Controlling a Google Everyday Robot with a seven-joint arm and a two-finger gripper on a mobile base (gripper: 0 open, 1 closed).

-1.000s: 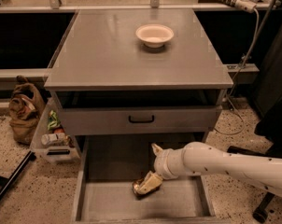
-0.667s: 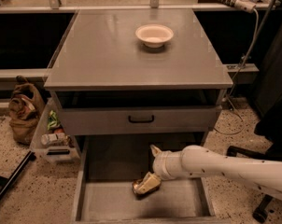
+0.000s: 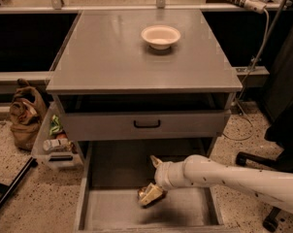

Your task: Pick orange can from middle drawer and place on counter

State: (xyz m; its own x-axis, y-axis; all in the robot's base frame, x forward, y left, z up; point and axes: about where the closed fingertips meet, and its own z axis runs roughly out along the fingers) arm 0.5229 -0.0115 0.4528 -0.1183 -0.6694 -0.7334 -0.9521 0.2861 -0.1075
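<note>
The orange can [image 3: 148,195], small with a gold-brown sheen, lies in the open middle drawer [image 3: 107,210] near the middle of its gray floor. My gripper [image 3: 154,184] sits at the end of the white arm that reaches in from the right. It is low inside the drawer, right at the can's upper right side and touching or almost touching it. The counter [image 3: 117,57] is the flat gray cabinet top above the drawers.
A white bowl [image 3: 160,36] stands on the counter at the back right. The closed upper drawer front with a black handle [image 3: 147,124] overhangs the back of the open drawer. A brown bag [image 3: 25,114] and a plastic bin [image 3: 53,145] stand on the floor to the left. A chair base [image 3: 270,217] is to the right.
My arm has shifted slightly left and lower into the drawer, closer onto the can. The can has stayed about where it was.
</note>
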